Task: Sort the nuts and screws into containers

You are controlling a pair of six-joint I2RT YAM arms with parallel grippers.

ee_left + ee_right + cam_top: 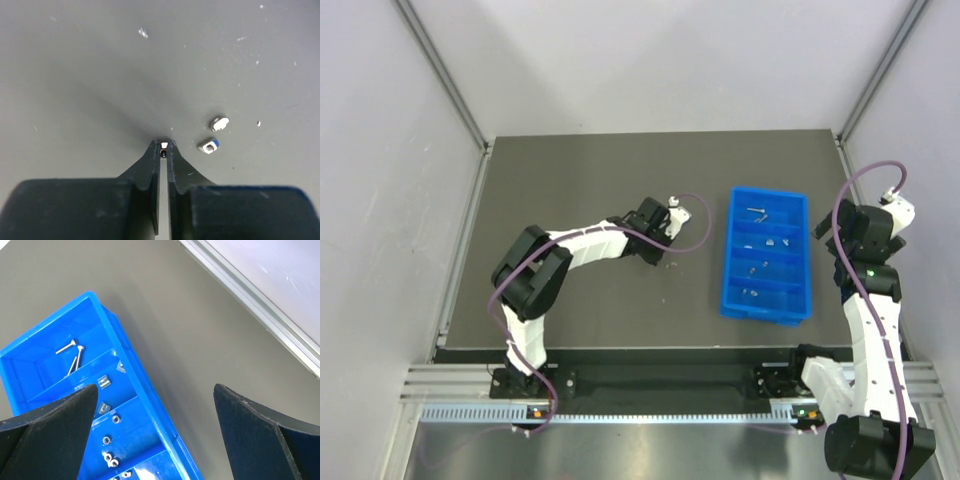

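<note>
The left tool [164, 144] is closed almost to nothing, with only a thin slit between its black fingers [150, 170]. Its tips pinch a small silvery piece [164, 146] right down on the dark worktop [100, 75], close to the worktop's middle. Whether that piece is a nut or a screw cannot be told at this size.

Just to the right of those tips lie two loose nuts, apart from the tool and from each other. One is plain silver [219, 123]. The other, nearer the tool, has a blue spot [209, 146].

The right tool [155, 387] is spread wide and holds nothing. It hovers near the right rim of the blue tray [765, 314], touching neither the tray nor the worktop.

The tray is one piece with four compartments in a row. It lies on the right half of the worktop with its long side running from the far edge toward the near edge.

The compartment at the far end holds two screws [71, 354], lying close together. The next one holds three squarish nuts [102, 382]. The third holds at least four small round nuts [106, 440]. The right tool's left finger hides part of the nearer compartments, so their counts cannot be finished
</note>
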